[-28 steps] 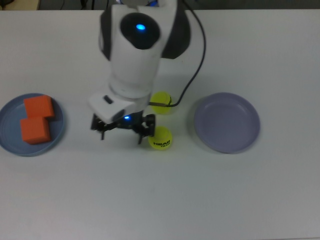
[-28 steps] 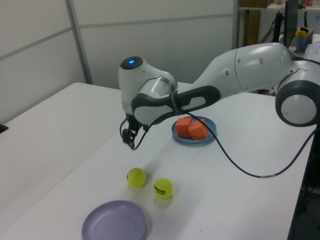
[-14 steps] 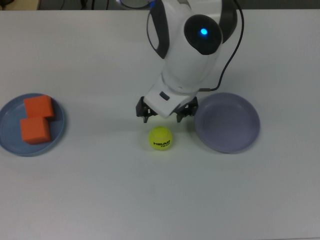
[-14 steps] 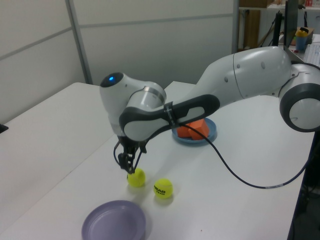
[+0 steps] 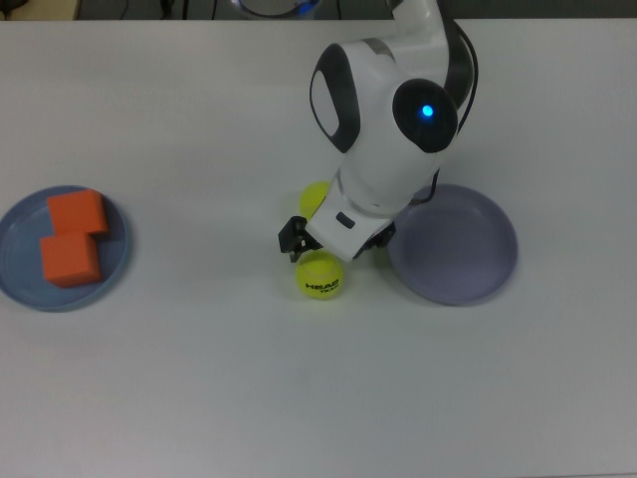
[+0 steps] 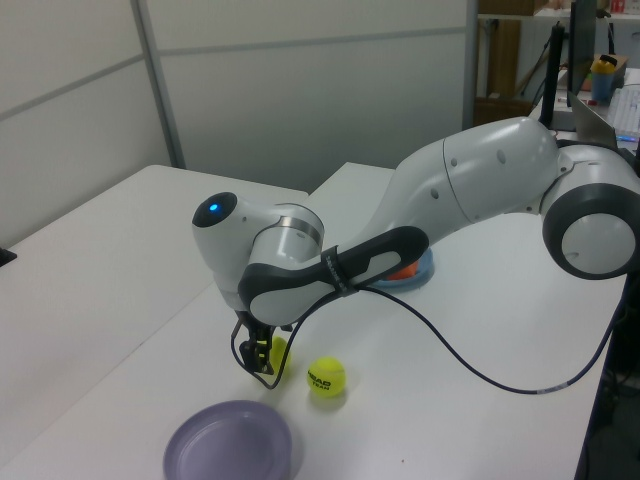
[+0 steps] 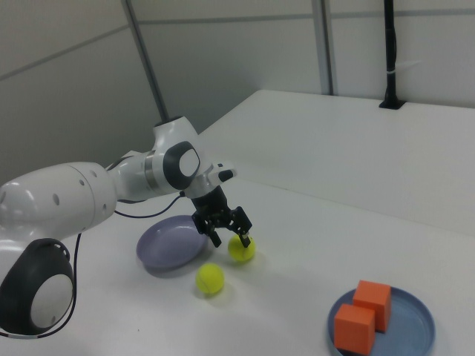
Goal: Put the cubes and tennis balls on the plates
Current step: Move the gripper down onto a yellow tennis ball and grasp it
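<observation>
Two orange cubes (image 5: 78, 212) (image 5: 70, 258) lie on the light blue plate (image 5: 14, 287) at the top view's left. The lavender plate (image 5: 453, 244) is bare. Two tennis balls sit between the plates: one with HEAD lettering (image 5: 319, 277), the other (image 5: 315, 197) half hidden by the arm. My gripper (image 7: 230, 237) is open and low at that second ball (image 7: 240, 249), one fingertip overlapping its top in the right view. In the left view the gripper (image 6: 258, 360) stands in front of that ball (image 6: 279, 350). I cannot tell whether the ball is between the fingers.
White table. A black cable (image 6: 470, 355) hangs from the arm over the table. In the left view the arm hides most of the blue plate (image 6: 424, 268). The lavender plate (image 6: 230, 442) lies close beside the gripper.
The gripper swung from the top view's left of the balls to over them, then came down to the far ball. Balls, cubes and plates have not moved.
</observation>
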